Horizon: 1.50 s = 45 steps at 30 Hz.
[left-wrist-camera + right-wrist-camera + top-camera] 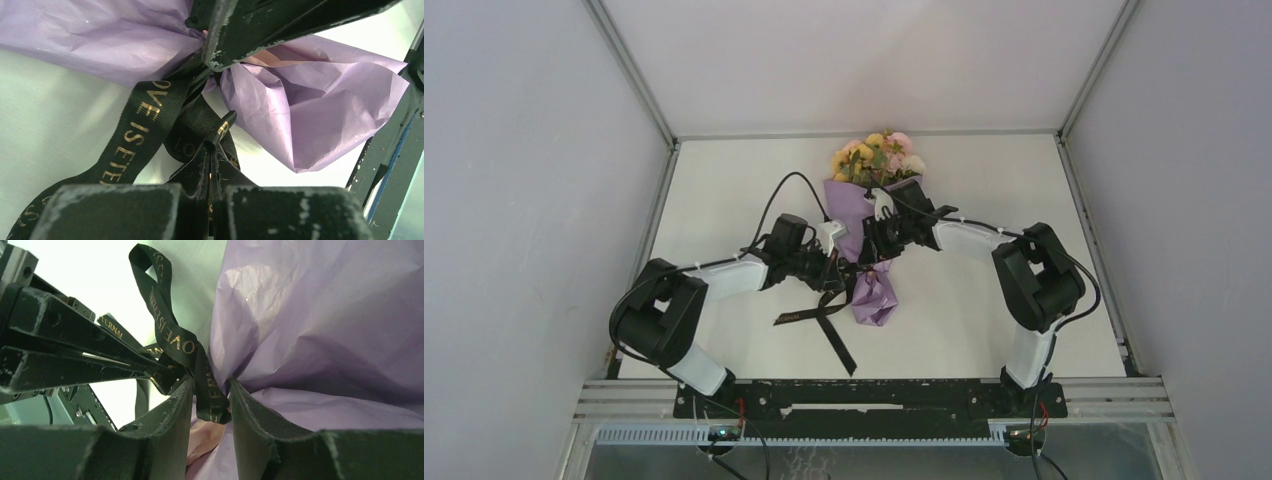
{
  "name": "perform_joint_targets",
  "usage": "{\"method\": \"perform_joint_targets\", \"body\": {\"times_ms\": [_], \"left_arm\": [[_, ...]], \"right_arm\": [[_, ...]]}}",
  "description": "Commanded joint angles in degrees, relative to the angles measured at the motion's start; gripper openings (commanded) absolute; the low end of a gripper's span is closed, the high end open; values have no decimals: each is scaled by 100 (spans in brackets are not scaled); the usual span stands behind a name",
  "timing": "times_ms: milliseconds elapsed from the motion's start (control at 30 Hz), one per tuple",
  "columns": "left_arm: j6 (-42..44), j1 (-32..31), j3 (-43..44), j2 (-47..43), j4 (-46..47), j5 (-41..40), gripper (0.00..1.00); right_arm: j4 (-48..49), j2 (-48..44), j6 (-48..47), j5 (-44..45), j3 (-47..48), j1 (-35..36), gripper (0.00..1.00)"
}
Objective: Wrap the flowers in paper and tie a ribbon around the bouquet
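**Ana:** Lilac paper is most of what I can see of the wrapping. Where does the bouquet lie?

**Ben:** In the middle of the bench. The flowers point to the far wall and the crumpled tail of the paper points toward the arms.

**Ana:** And the ribbon?

**Ben:** Black, with gold lettering. It goes round the pinched neck of the paper, and two ends trail on the bench on the near side.

**Ana:** Left hand?

**Ben:** Pressed together on a fold of ribbon just beside the neck. The band stands edge-up between its fingers.

**Ana:** Right hand?

**Ben:** Partway closed, around the neck from the other side. A ribbon loop and the gathered paper sit between its fingers. One finger touches the ribbon, the other the paper. A bit of the pink face shows low in the gap.

**Ana:** Do the two hands touch?

**Ben:** Their tips are close together at the neck, but I cannot tell whether they touch.
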Motion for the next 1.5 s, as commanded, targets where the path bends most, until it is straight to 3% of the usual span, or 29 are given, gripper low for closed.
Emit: {"method": "perform_joint_targets", "body": {"times_ms": [0, 300, 533, 633, 767, 900, 967, 1067, 1100, 1467], "left_arm": [[189, 66, 217, -256, 85, 10, 0], [159, 80, 207, -140, 294, 124, 0], [223, 30, 503, -51, 69, 387, 0], [145, 23, 484, -57, 145, 434, 0], [24, 10, 545, 53, 130, 445, 0], [-300, -5, 579, 112, 231, 401, 0], [-343, -8, 603, 127, 236, 351, 0], [-377, -12, 657, 158, 150, 325, 0], [-420, -16, 678, 188, 128, 327, 0], [-717, -93, 766, 499, 30, 273, 0]], "right_arm": [[-71, 144, 126, -35, 371, 10, 42], [-372, 242, -63, 149, 660, 33, 40], [-453, 292, -146, -117, 723, 38, 9], [-492, 167, -140, -203, 726, -43, 10], [-505, 150, -224, -141, 726, -29, 28], [-498, 399, -192, -201, 726, 2, 29], [-519, 432, -214, -188, 726, 0, 25], [-476, 324, -215, -199, 726, -45, 3], [-455, 249, -202, -214, 726, -73, 0], [390, -592, 396, -554, -19, -75, 0]]}}
